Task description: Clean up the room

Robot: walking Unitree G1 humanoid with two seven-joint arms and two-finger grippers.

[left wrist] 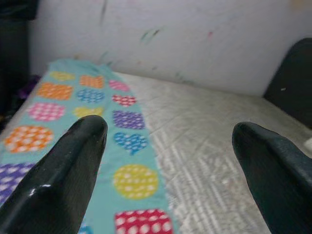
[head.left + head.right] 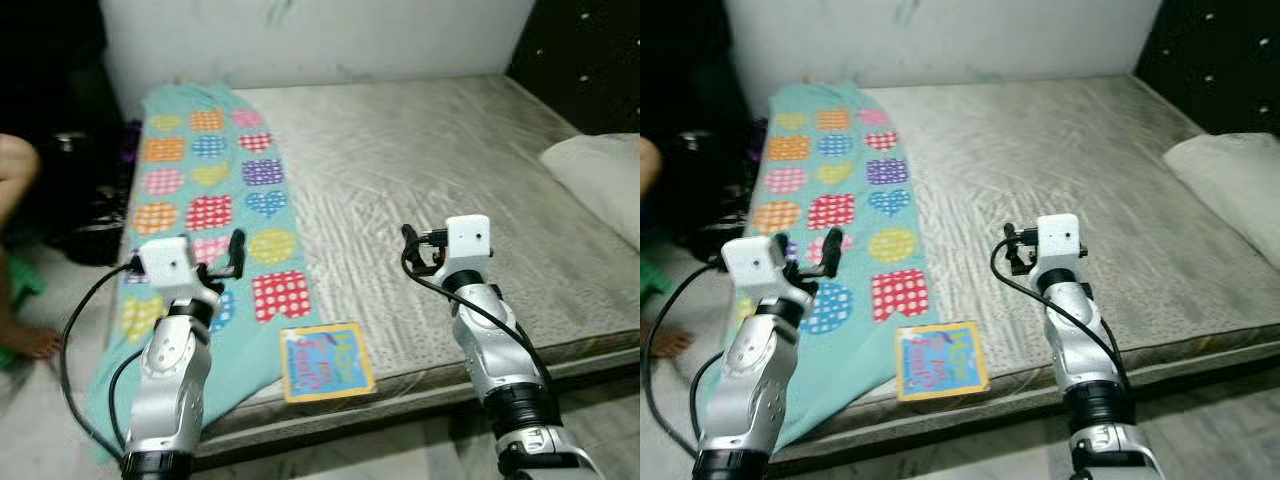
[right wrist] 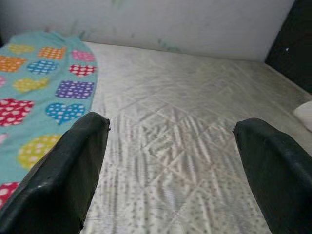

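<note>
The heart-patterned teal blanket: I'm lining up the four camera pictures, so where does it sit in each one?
Left eye view: the blanket runs down the bed's left side, under the left gripper.
Right eye view: same strip, nearer the left edge.
Left wrist view: lower left, behind one black finger.
Right wrist view: along the left edge.
Shared landmark: the blue heart.

A bare grey mattress [image 2: 420, 190] meets a scuffed white wall [image 2: 320, 35].
</note>
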